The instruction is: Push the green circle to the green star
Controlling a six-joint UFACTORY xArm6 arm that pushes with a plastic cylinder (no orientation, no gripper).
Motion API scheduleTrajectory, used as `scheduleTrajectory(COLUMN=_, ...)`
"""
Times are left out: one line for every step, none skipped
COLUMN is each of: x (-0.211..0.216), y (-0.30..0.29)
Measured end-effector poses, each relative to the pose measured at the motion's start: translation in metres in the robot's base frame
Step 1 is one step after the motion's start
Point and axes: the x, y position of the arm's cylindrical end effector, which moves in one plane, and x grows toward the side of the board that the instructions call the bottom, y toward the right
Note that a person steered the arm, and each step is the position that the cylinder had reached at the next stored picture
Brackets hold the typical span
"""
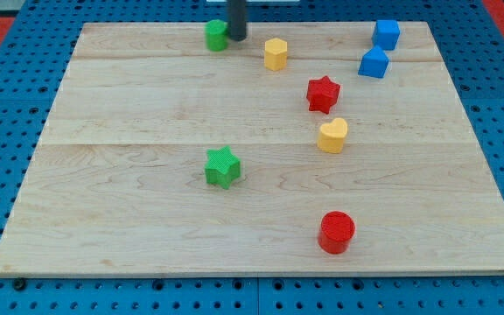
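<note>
The green circle [216,35] stands near the board's top edge, left of centre. My tip [235,38] is right beside it on its right side, touching or nearly touching it. The green star [223,167] lies well below, near the middle of the board, slightly to the right of the circle's column. The rod comes down from the view's top edge.
A yellow hexagon [276,53] sits just right of my tip. A red star [323,94] and a yellow heart [332,136] lie right of centre. Two blue blocks [386,34] [374,63] are at the top right. A red circle [336,233] is at the lower right. The wooden board [103,201] rests on a blue pegboard.
</note>
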Motion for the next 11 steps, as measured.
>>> scheduleTrajectory(x=0.055, y=-0.046)
scheduleTrajectory(x=0.043, y=0.022)
scheduleTrajectory(x=-0.005, y=0.063)
scheduleTrajectory(x=-0.037, y=0.069)
scheduleTrajectory(x=-0.033, y=0.017)
scheduleTrajectory(x=-0.008, y=-0.056)
scheduleTrajectory(x=0.014, y=-0.097)
scheduleTrajectory(x=-0.007, y=-0.111)
scheduleTrajectory(x=-0.003, y=-0.151)
scheduleTrajectory(x=0.085, y=-0.135)
scheduleTrajectory(x=0.161, y=-0.096)
